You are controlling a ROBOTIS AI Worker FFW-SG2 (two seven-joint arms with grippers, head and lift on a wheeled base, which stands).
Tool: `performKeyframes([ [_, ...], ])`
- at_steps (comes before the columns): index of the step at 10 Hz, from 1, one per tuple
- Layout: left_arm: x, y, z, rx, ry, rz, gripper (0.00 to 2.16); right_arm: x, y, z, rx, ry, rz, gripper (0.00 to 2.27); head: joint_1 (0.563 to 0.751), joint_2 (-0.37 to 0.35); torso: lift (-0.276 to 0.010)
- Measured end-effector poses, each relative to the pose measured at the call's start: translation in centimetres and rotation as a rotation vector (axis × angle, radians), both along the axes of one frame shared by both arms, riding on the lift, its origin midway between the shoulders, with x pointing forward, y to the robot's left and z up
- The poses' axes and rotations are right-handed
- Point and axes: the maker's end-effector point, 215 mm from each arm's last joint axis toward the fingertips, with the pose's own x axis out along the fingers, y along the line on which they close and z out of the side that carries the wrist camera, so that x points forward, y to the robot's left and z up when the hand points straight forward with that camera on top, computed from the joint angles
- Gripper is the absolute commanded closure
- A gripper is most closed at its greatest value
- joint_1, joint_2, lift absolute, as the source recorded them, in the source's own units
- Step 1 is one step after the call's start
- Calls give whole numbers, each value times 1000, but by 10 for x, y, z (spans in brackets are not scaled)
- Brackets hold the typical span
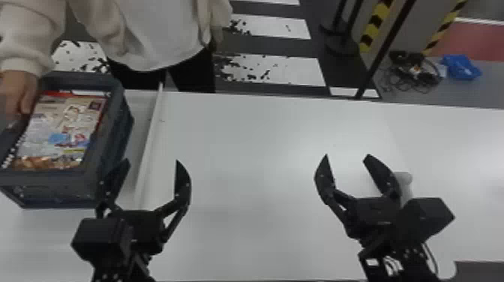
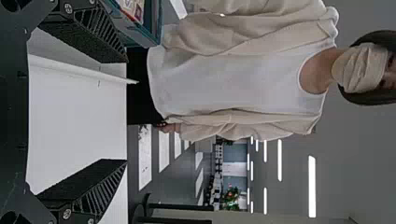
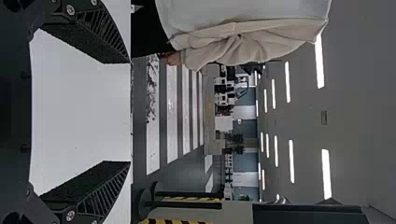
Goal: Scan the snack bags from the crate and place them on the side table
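Observation:
In the head view, my left gripper [image 1: 152,161] stands open above the white table, just right of the crate's near corner. My right gripper [image 1: 347,155] is open over the table's right part, nothing between its fingers. The grey-blue crate [image 1: 84,182] holds flat-lying snack bags [image 1: 62,131] at the far left. A person's hand [image 1: 17,92] rests at the crate's left side. The left wrist view shows the left gripper [image 2: 126,111] spread open, with the crate [image 2: 144,35] beyond one finger. In the right wrist view, the right gripper [image 3: 130,112] is empty and open.
A raised white strip [image 1: 150,146] runs across the table [image 1: 262,157] beside the crate. Behind the right gripper stands a small pale grey object [image 1: 405,183]. Beyond the table's far edge are black poles [image 1: 386,48] and cables on the floor.

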Motion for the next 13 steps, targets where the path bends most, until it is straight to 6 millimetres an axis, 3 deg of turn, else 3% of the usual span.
performKeyframes([
  [3,0,2,2,-4,-3,7,103,0,-1,0,0,0,-2,110,695,-110,-94],
  [7,3,25,21,2,-47,74,124,0,-1,-1,-1,3,0,107,695,-76,-94],
  [11,20,82,24,28,65,114,103,0,-1,-2,-2,7,1,107,695,6,-94],
  [13,29,119,37,22,77,150,113,-1,0,-3,-1,9,5,107,695,50,-94],
])
